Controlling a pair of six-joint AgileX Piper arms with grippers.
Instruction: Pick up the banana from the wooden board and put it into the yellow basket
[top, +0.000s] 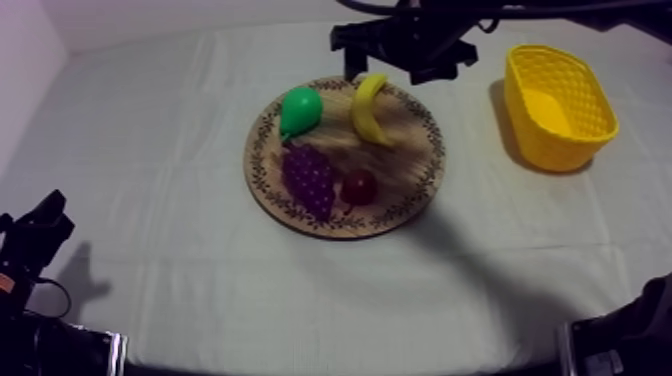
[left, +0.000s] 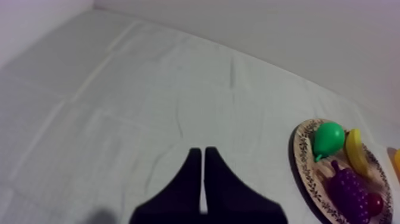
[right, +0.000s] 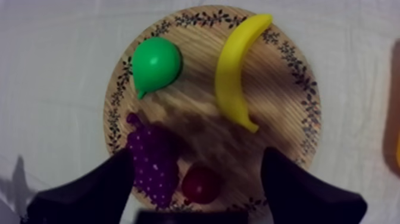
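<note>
Right tool (right: 196, 158) spread wide, empty, hovering over board (right: 280, 104), banana (right: 235, 71) untouched, left tool (left: 203, 152) closed

No readable txt, nos., brand marks or signs anywhere. Closest thing to a marking: dark leaf-and-vine pattern round the rim of the wooden board (top: 412, 160), which is decoration only, no letters or figs.
</note>
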